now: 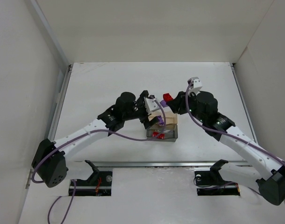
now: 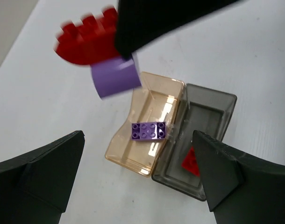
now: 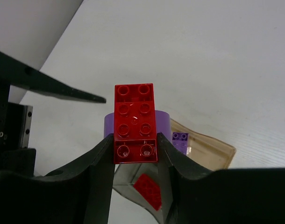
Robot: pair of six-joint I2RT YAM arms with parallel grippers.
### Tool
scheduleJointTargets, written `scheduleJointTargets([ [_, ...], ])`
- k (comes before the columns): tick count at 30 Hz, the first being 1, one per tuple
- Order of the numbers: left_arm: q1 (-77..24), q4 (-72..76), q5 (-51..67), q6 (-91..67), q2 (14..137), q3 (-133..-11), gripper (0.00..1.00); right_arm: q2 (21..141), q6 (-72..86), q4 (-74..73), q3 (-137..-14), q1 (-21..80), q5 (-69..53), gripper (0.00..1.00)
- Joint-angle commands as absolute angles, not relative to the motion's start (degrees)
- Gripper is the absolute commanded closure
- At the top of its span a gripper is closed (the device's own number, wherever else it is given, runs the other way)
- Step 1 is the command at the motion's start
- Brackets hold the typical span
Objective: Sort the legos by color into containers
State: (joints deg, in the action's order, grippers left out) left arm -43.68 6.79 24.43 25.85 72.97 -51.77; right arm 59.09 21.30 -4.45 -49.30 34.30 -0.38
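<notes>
My right gripper (image 3: pixel 134 150) is shut on a red brick (image 3: pixel 134 119) that is stuck to a purple piece (image 3: pixel 163 123), held in the air above and beyond the trays; it shows in the top view (image 1: pixel 167 99) too. My left gripper (image 2: pixel 138 175) is open and empty above the two trays. The tan-orange tray (image 2: pixel 128 151) holds a purple brick (image 2: pixel 149 131). The smoky grey tray (image 2: pixel 217 105) beside it holds a red brick (image 2: pixel 191 162). In the top view the trays (image 1: pixel 173 135) touch side by side between the two grippers.
White walls close in the table on the left, right and back. A metal rail (image 1: pixel 152 164) runs along the near edge. The left gripper's finger (image 3: pixel 63 91) reaches into the right wrist view close to the held brick.
</notes>
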Motion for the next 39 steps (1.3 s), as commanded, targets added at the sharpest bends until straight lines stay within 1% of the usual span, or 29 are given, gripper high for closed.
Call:
scheduleJointTargets([
  [1, -44.21, 12.48, 21.10, 21.55, 70.93, -54.05, 0.00, 59.41, 23.38, -2.02, -52.47, 36.38, -4.13, 1.00],
  [9, -44.21, 17.04, 18.11, 15.12, 72.07, -55.28, 0.00, 59.94, 28.03, -2.02, -52.47, 39.98, 1.23, 1.00],
  [11, -44.21, 17.57, 18.11, 14.51, 72.07, -55.28, 0.03, 59.94, 28.04, -2.02, -52.47, 40.51, 1.23, 1.00],
  [13, -44.21, 17.58, 18.11, 14.50, 72.07, -54.76, 0.10, 59.94, 28.56, -2.02, -52.47, 40.52, 1.76, 1.00],
  [14, -44.21, 17.58, 18.11, 14.50, 72.07, -54.76, 0.19, 59.94, 28.56, -2.02, -52.47, 40.52, 1.76, 1.00],
  [18, -44.21, 17.58, 17.58, 13.01, 72.07, -54.76, 0.45, 60.47, 28.56, -1.49, -52.47, 40.52, 1.76, 1.00],
  [19, -44.21, 17.58, 17.58, 13.01, 72.07, -55.28, 0.59, 60.47, 28.56, -1.49, -52.47, 40.52, 1.76, 1.00],
  [21, -44.21, 17.58, 17.58, 12.30, 72.07, -55.28, 0.74, 60.47, 28.56, -0.88, -52.47, 40.52, 1.76, 1.00],
  [22, -44.21, 17.58, 17.58, 11.61, 72.07, -55.28, 0.89, 60.47, 28.56, -0.27, -52.47, 40.52, 1.76, 1.00],
  [23, -44.21, 16.97, 17.58, 11.08, 72.07, -55.28, 0.96, 60.47, 29.17, 0.52, -52.47, 40.52, 1.76, 1.00],
  [24, -44.21, 16.96, 17.06, 10.55, 72.07, -55.28, 1.00, 60.47, 29.18, 0.53, -51.69, 40.52, 1.76, 1.00],
  [28, -44.21, 15.65, 12.40, 7.57, 70.49, -54.06, 1.00, 59.25, 27.96, 1.32, -50.36, 40.52, 4.38, 1.00],
  [29, -43.43, 14.51, 13.09, 6.69, 69.97, -53.18, 1.00, 59.24, 27.08, 1.32, -50.36, 40.52, 6.92, 1.00],
  [32, -42.28, 10.03, 14.85, 6.15, 68.21, -50.28, 1.00, 57.05, 24.44, 1.32, -51.59, 38.51, 7.73, 1.00],
  [34, -42.28, 7.65, 14.85, 6.15, 67.07, -47.12, 1.00, 57.04, 23.12, 1.32, -53.60, 35.27, 4.67, 1.00],
  [35, -42.28, 6.95, 12.77, 6.15, 66.54, -46.41, 1.00, 57.04, 21.81, 1.32, -53.61, 34.29, 3.18, 1.00],
  [37, -42.28, 5.55, 9.95, 6.15, 64.61, -44.74, 1.00, 58.09, 21.27, -2.62, -54.49, 33.05, -1.46, 1.00],
  [39, -41.75, 5.54, 9.05, 7.38, 62.77, -43.87, 1.00, 60.20, 21.27, -6.22, -55.28, 33.05, -2.81, 1.00],
])
